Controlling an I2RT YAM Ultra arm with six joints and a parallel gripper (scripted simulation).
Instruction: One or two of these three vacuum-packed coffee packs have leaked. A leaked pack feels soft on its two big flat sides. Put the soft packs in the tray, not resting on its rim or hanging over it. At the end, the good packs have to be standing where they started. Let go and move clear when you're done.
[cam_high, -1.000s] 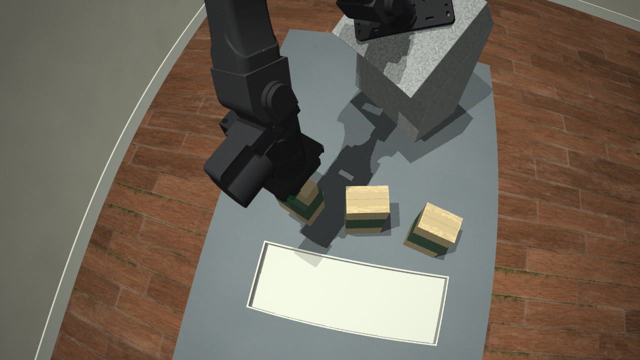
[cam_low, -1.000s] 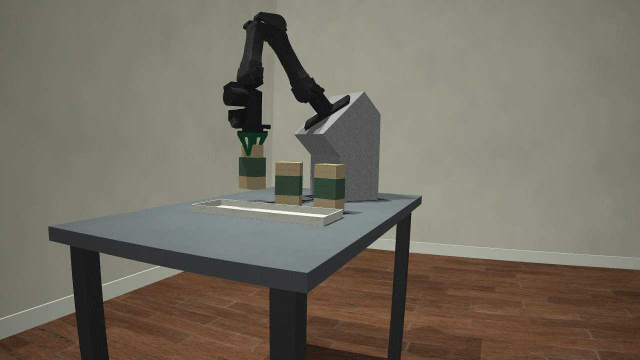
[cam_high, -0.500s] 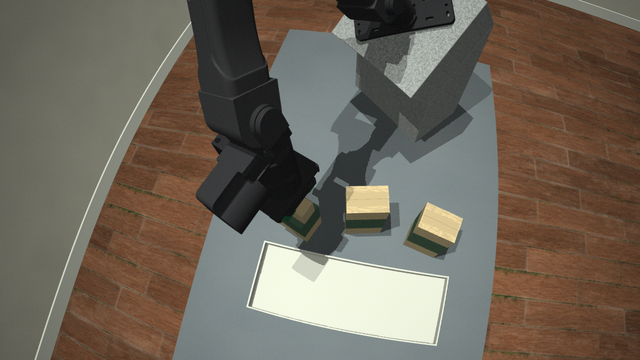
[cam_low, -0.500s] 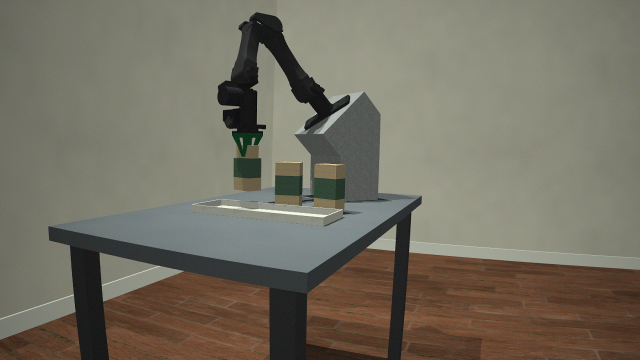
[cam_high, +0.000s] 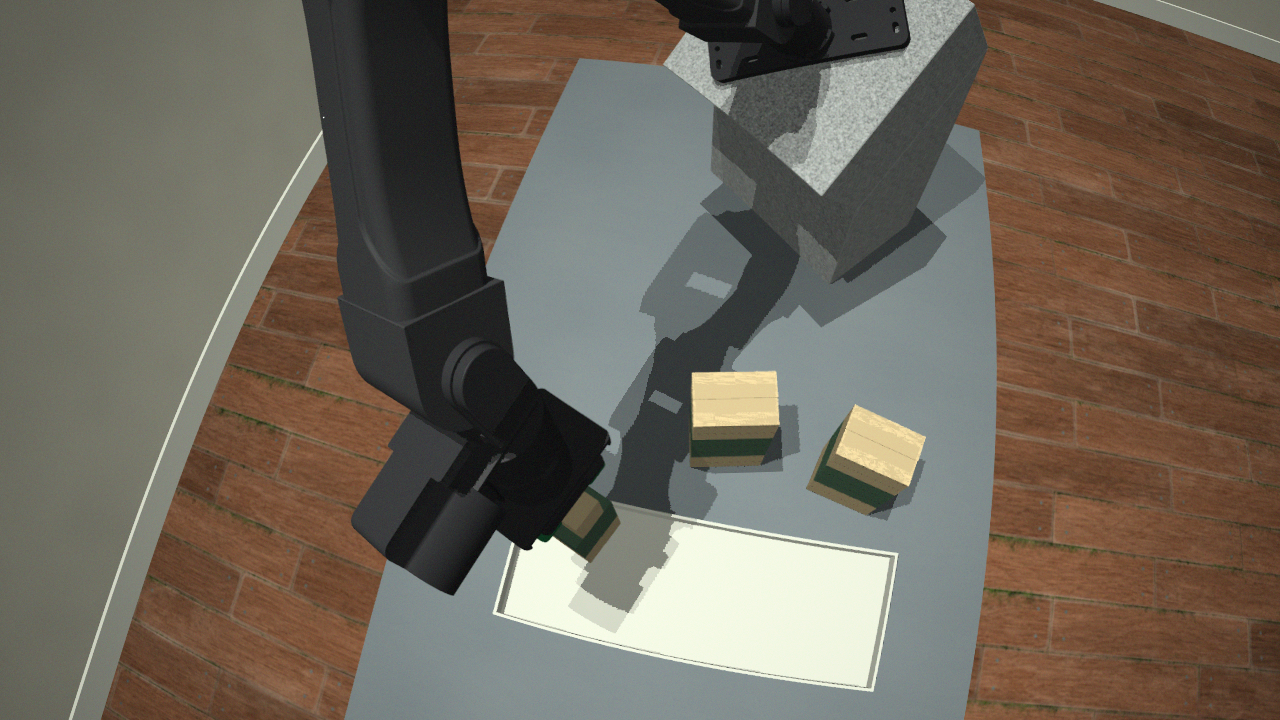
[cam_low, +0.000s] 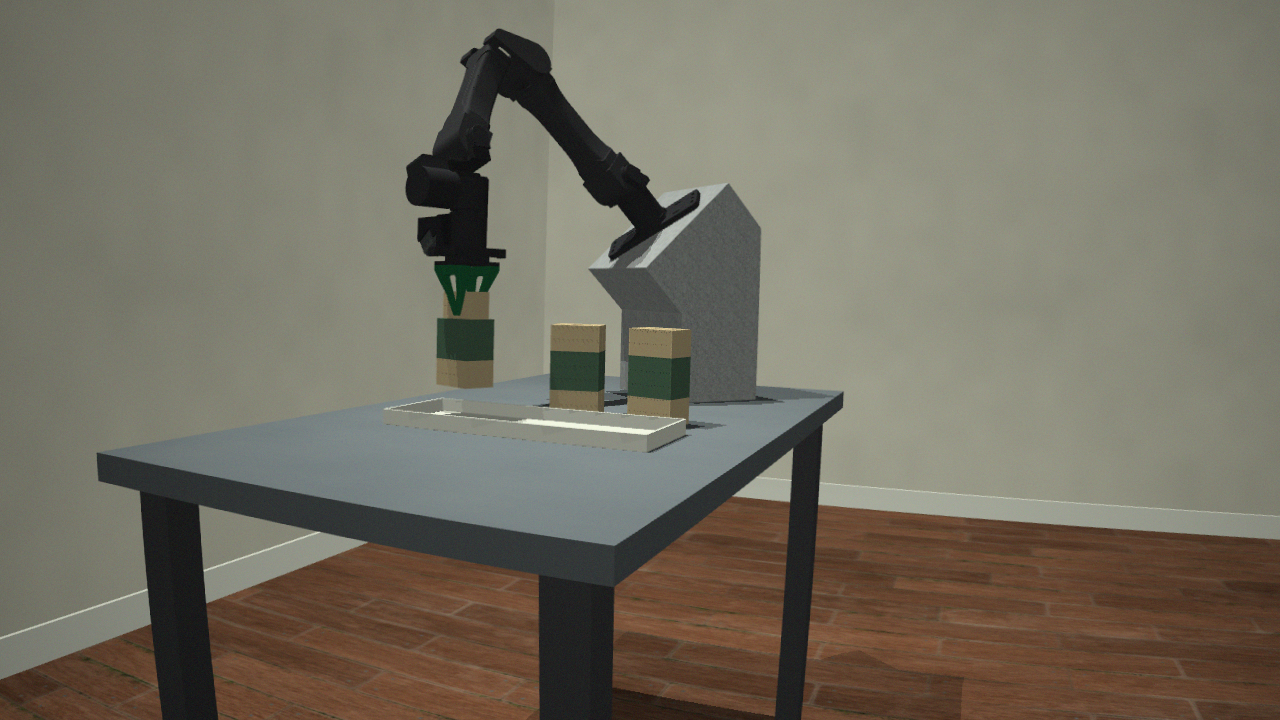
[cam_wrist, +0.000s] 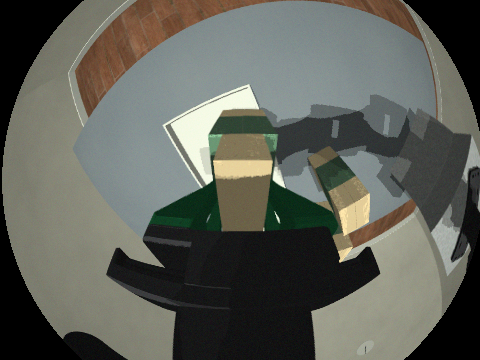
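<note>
My gripper (cam_low: 465, 300) (cam_wrist: 242, 181) is shut on the top of a tan coffee pack with a green band (cam_high: 590, 522) (cam_low: 465, 349) (cam_wrist: 243, 174). It holds the pack upright in the air, above the left end of the white tray (cam_high: 881, 617) (cam_low: 537, 428) (cam_wrist: 194, 140). Two more packs stand on the grey table (cam_high: 590, 223) (cam_low: 429, 474) behind the tray: a middle pack (cam_high: 733, 413) (cam_low: 577, 365) and a right pack (cam_high: 870, 454) (cam_low: 658, 370), which is turned a little. Both of them show in the wrist view (cam_wrist: 343, 190).
The arm's grey stone pedestal (cam_high: 841, 134) (cam_low: 707, 295) stands at the back of the table. The arm's dark links (cam_high: 402, 205) reach over the table's left side. Wooden floor lies around the table.
</note>
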